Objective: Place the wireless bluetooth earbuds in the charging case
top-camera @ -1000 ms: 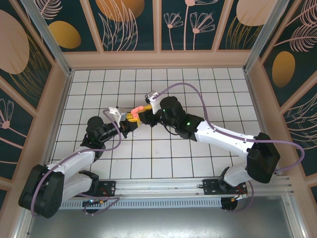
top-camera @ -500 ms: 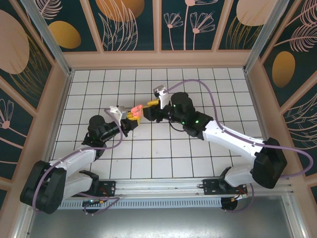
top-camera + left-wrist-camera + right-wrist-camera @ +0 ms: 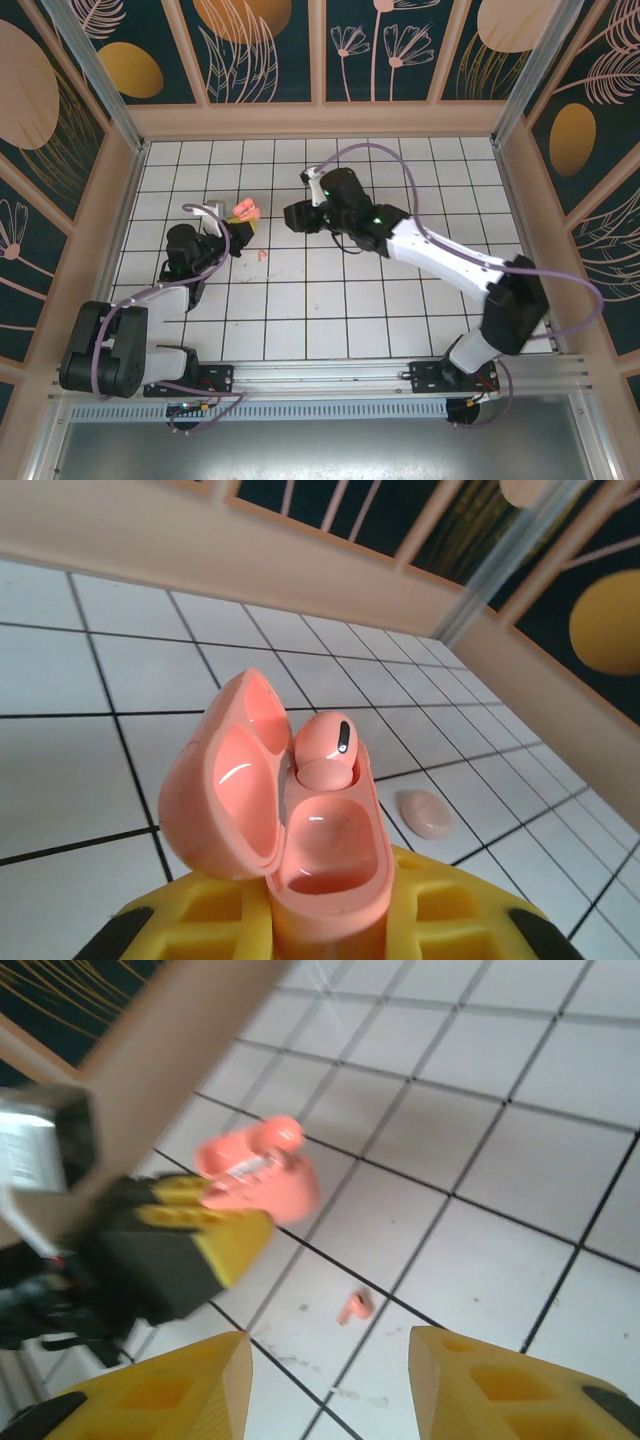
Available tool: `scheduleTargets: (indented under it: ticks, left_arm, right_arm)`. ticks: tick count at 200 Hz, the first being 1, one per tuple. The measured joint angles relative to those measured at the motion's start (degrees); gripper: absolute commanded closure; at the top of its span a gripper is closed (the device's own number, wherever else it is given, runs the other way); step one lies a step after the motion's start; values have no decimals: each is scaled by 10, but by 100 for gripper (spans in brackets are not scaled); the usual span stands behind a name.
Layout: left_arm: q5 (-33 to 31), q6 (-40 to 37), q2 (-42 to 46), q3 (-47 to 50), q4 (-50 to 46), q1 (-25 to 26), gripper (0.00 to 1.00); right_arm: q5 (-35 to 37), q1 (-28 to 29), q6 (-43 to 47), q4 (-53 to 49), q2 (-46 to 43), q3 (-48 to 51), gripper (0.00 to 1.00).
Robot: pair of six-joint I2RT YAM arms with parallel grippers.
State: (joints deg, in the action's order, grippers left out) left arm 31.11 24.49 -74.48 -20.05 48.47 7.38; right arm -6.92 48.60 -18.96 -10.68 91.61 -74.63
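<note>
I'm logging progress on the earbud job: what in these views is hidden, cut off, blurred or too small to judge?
Left wrist: the base of the charging case is hidden behind the yellow fingers and cut by the bottom edge.
Right wrist: motion blur smears the case; its slots are unreadable.
Top external: the loose earbud is too small to show its orientation.

Robot test cell, lab-type. White gridded counter (image 3: pixel 330 310) boxed in by wood-framed panels (image 3: pixel 260 50) printed with leaf motifs. Left arm (image 3: pixel 150 312) and right arm (image 3: pixel 440 262) bolted to an aluminium rail (image 3: pixel 320 375).
</note>
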Motion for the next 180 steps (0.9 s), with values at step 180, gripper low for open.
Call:
scheduleTargets:
  ticks: [180]
  left_arm:
    - [-58, 61, 10, -2, -81, -89, 80]
  right_arm:
    - [-52, 37, -104, -235, 431, -389, 57]
